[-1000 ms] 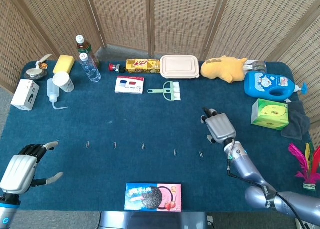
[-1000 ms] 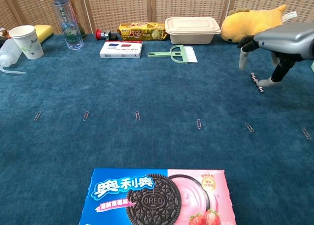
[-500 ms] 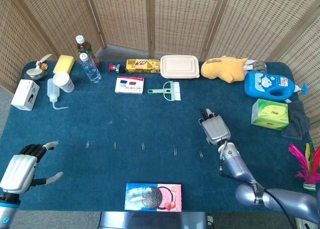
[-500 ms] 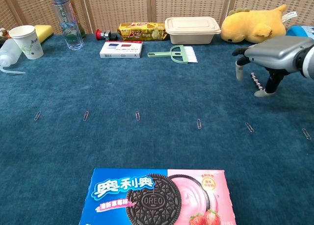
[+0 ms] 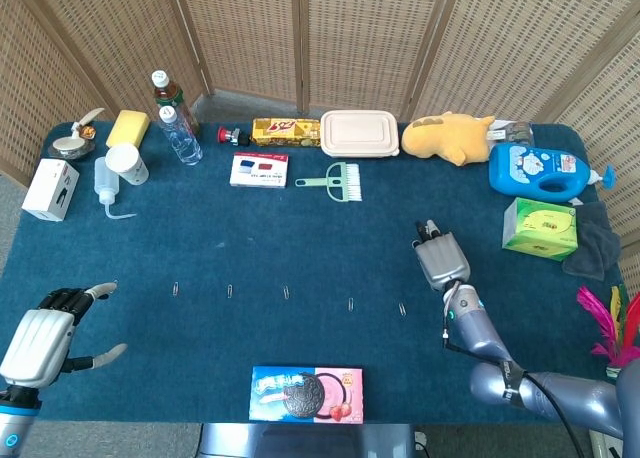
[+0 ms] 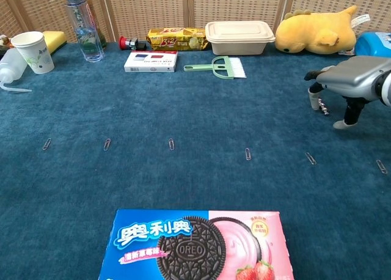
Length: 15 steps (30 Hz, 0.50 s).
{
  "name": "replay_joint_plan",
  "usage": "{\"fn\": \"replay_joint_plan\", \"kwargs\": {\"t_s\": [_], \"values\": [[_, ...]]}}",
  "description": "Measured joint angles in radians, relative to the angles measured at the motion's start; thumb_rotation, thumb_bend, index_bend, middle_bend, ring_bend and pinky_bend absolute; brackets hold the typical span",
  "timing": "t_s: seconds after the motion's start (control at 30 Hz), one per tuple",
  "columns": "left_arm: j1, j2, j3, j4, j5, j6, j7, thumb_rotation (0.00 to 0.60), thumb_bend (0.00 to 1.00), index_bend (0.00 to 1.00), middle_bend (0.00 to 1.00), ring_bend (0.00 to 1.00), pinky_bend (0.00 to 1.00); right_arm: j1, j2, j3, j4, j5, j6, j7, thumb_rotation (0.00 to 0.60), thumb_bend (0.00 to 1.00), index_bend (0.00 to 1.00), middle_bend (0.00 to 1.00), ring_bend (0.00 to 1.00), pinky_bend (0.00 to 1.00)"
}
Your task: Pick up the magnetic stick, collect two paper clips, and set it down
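Observation:
The magnetic stick, a short beaded metal rod, lies on the blue cloth at the right. My right hand hovers palm down over it. One fingertip stands just left of the stick and the thumb tip well to its right, with no grip showing. In the head view the right hand hides the stick. Several paper clips lie in a row across the cloth; the nearest ones are in front of that hand. My left hand hangs open at the near left edge.
An Oreo box lies at the front centre. Along the back stand bottles, a paper cup, a card box, a small brush, a lidded container and a yellow plush. A green box sits right of my right hand.
My right hand has shifted to the right and a little nearer, so its fingers now stand on either side of the stick. The stick, the clips and the left hand have not moved.

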Motion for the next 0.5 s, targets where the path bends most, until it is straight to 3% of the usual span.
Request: {"fn": "replay_joint_plan", "kwargs": {"t_s": [0.5], "values": [[0.0,0.002,0.004,-0.01,0.005,0.005,0.011,0.437,0.2,0.22,0.33,0.3,0.24,0.006,0.0,-0.03,0.029,0.02,0.005,-0.002,0.599,0.31,0.35,0.01,0.05,0.41]]}}
